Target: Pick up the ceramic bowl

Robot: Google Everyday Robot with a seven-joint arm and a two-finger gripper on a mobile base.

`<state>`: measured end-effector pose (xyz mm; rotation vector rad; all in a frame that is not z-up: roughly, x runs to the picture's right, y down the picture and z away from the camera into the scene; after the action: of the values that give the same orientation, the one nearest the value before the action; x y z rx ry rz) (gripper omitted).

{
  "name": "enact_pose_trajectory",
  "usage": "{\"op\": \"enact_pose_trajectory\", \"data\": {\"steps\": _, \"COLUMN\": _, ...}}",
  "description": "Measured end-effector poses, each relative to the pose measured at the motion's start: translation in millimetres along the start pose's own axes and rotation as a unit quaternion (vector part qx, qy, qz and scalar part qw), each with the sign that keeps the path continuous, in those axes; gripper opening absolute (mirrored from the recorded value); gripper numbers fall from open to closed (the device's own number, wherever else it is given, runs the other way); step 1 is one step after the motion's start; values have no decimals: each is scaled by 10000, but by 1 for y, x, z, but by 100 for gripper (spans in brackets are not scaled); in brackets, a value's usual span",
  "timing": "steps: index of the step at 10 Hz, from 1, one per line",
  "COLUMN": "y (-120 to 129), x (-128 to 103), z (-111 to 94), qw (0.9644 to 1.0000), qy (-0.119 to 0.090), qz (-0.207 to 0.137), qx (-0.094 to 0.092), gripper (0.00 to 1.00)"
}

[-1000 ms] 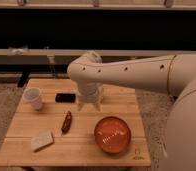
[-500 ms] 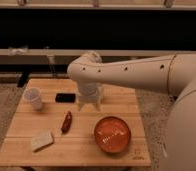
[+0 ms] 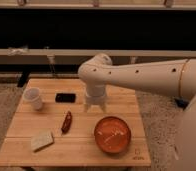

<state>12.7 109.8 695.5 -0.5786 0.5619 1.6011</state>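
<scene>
End effector is held well above the middle of the desk, pointing downward at the end of the white arm, just behind and to the left of the ceramic bowl. It is partly open; nothing is seen to be gripped by it.

The ceramic bowl is set upright on the near right part of the desk, close to the front edge and apart from the other things. It is judged to be stiff, fairly heavy for its size and breakable, so a drop or a hard knock against the wood should be avoided. Its glaze is likely to be slippery, and the round body is too wide to be spanned. The rim is therefore judged the best place to be taken: one side of the wall pinched from above, inside and outside, probably at the edge nearest the end effector. Some tilt under its own weight should be expected once it is lifted by one side.

The bowl is seen as wide, shallow and round, glossy orange-red, with faint pale streaks inside. It is the largest item there, beside a white cup, a flat black object, a dark red elongated piece and a pale block.
</scene>
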Motion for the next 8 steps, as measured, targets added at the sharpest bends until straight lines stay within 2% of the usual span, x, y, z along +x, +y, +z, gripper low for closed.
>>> {"op": "enact_pose_trajectory", "data": {"steps": 4, "y": -90, "x": 11, "z": 25, "qw": 9980, "qy": 69, "qz": 610, "qx": -153, "gripper": 65}}
{"op": "enact_pose_trajectory", "data": {"steps": 5, "y": -116, "x": 16, "z": 45, "qw": 9964, "qy": 187, "qz": 794, "qx": -232, "gripper": 65}}
{"op": "enact_pose_trajectory", "data": {"steps": 8, "y": -151, "x": 22, "z": 87, "qw": 9917, "qy": 439, "qz": 1157, "qx": -361, "gripper": 65}}
